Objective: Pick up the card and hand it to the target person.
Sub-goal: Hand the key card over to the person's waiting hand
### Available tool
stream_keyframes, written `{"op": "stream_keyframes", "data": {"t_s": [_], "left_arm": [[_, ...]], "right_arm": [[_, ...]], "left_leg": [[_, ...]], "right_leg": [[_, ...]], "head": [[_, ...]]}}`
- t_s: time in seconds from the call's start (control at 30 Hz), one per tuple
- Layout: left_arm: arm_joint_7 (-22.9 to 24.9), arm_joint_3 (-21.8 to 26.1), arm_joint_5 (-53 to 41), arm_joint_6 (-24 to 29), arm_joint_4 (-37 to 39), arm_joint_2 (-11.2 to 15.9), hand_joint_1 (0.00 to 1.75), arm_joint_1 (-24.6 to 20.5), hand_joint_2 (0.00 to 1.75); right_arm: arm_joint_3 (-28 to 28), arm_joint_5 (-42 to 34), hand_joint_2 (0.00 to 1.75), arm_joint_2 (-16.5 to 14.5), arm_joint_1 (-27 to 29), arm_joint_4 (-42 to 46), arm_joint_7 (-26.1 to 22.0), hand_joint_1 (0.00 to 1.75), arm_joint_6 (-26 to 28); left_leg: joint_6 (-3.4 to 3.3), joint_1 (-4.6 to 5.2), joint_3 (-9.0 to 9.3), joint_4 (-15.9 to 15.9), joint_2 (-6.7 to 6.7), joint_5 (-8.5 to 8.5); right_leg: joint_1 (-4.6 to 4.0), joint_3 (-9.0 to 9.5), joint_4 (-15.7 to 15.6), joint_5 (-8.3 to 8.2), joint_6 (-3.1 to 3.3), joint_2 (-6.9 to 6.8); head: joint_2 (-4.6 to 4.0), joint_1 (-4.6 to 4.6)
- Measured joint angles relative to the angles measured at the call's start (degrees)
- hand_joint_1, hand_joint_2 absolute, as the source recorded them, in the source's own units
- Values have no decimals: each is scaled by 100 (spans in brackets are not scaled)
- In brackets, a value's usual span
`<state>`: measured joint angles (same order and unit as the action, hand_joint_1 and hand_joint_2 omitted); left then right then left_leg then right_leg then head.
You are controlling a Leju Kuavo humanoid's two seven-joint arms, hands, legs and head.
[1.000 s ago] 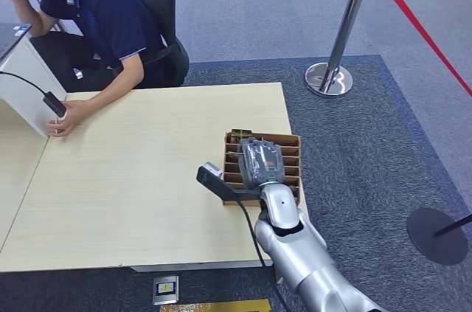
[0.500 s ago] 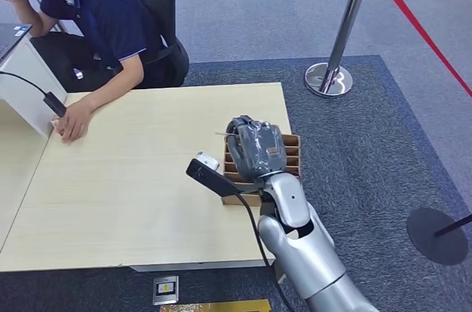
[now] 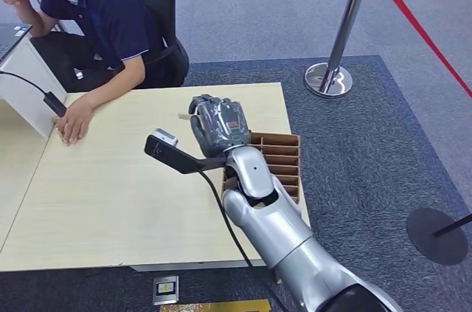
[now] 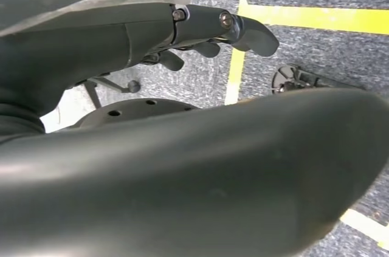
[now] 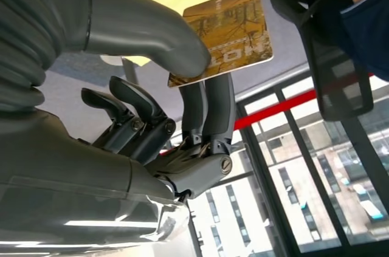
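Note:
A gold-brown card (image 5: 225, 32) is pinched between the thumb (image 5: 151, 26) and the dark fingers (image 5: 213, 105) of my right hand (image 3: 218, 126). In the head view the hand hovers above the pale wooden table (image 3: 122, 179), left of the brown slotted cardboard box (image 3: 281, 161), and the card's thin edge (image 3: 184, 116) sticks out toward the left. A person in a dark blue shirt (image 3: 105, 17) sits at the table's far left corner, one hand (image 3: 72, 122) resting on the tabletop. My left hand (image 4: 137, 32) hangs over the floor, fingers stretched out and holding nothing.
A black bracket with a small white camera (image 3: 161, 141) juts left from my right wrist. A white box with a black cable (image 3: 25, 83) stands at the far left. A chrome stanchion (image 3: 334, 68) with red tape stands beyond the table on grey carpet.
My right hand has risen out of the slotted box and travelled left and away over the table with the card. The person has raised their head.

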<state>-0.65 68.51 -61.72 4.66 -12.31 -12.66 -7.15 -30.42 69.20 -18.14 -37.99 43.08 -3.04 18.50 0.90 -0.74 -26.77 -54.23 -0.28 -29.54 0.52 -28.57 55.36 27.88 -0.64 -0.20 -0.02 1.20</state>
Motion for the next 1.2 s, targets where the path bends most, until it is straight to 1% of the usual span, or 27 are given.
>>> {"op": "stream_keyframes", "data": {"t_s": [0.1, 0.2, 0.33, 0.57, 0.83, 1.17, 1.2], "left_arm": [[48, -17, -2, 4, 1, -13, 0, -4, 0], [62, -18, 22, 19, 4, -22, 0, -2, 0], [44, -14, 63, 32, 8, -32, 0, 13, 0], [9, -12, 89, 33, 9, -52, 0, 24, 0], [3, -12, 35, 33, 9, -52, 0, 25, 0], [3, -12, 37, 30, 9, -52, 0, 25, 0], [3, -12, 36, 25, 9, -51, 0, 25, 0]], "right_arm": [[-96, -200, 175, -38, -184, -351, 13, 175, 10], [-304, -538, 175, -41, -316, -570, 56, 175, -8], [-724, -981, 175, -41, -445, -743, 155, 175, -20], [-1201, -1347, 175, -41, -556, -963, 236, 175, 103], [-1465, -1504, 175, -41, -668, -1146, 246, 175, 196], [-1635, -1610, 175, -41, -675, -1184, 245, 175, 277], [-1639, -1604, 175, -41, -674, -1188, 242, 171, 318]], "left_leg": [[0, 0, -2, 0, -1, 0], [0, 0, -2, 0, -1, 0], [0, -1, -3, 0, -1, 0], [0, -1, -3, 0, -1, 1], [0, -1, -3, 0, -1, 1], [1, -1, -3, 0, -1, 1], [1, -1, -3, 0, -1, 1]], "right_leg": [[0, 1, 0, -1, 0, 0], [0, 0, 0, -2, -1, 0], [0, -2, 0, -2, -1, 0], [-1, -1, 0, -3, -1, 0], [-1, -1, 0, -4, -1, 0], [-1, -1, 0, -4, -1, 0], [-1, -1, 0, -4, -1, 0]], "head": [[0, 1], [0, 0], [0, -1], [0, 0], [0, 0], [0, 0], [0, 0]]}}
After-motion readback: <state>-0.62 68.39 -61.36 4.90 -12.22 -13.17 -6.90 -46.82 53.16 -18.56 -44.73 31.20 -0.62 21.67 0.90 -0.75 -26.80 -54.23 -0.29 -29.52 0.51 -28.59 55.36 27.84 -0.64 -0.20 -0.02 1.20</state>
